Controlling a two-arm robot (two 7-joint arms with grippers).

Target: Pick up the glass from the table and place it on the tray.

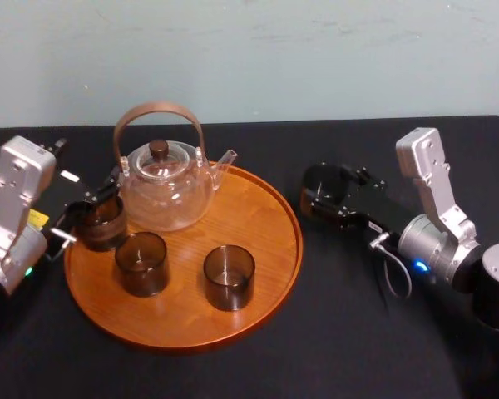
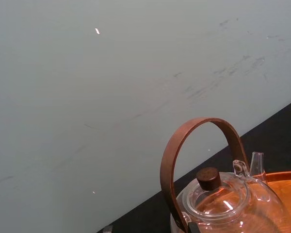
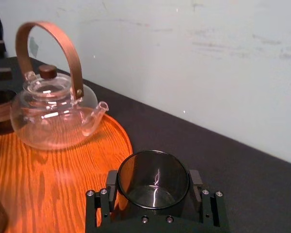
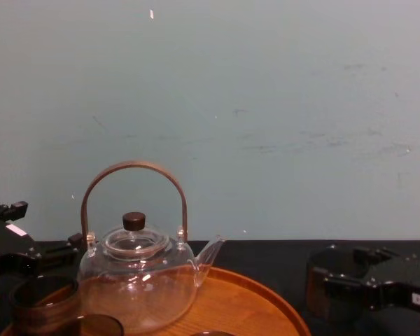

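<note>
Starting at the left, the left gripper [image 1: 96,208] sat at the left rim of the tray [image 1: 266,224], right against a brown glass [image 1: 101,226] that stood just inside that rim; it was not gripping that glass. Just right of it, the clear teapot [image 1: 162,187] with its arched brown handle stood upright on the far part of the tray, its spout pointing right. A second glass [image 1: 141,263] and a third glass [image 1: 229,277] stood upright nearer the tray's front, side by side but apart. Right of the tray, beyond its rim and over the black table [image 1: 358,332], the right gripper [image 1: 324,193] had its jaws pinching the dark glass [image 3: 153,177] from both sides, mouth up. The glass seemed to sit near the tray's right edge, though whether its base touched the table was hard to tell.
</note>
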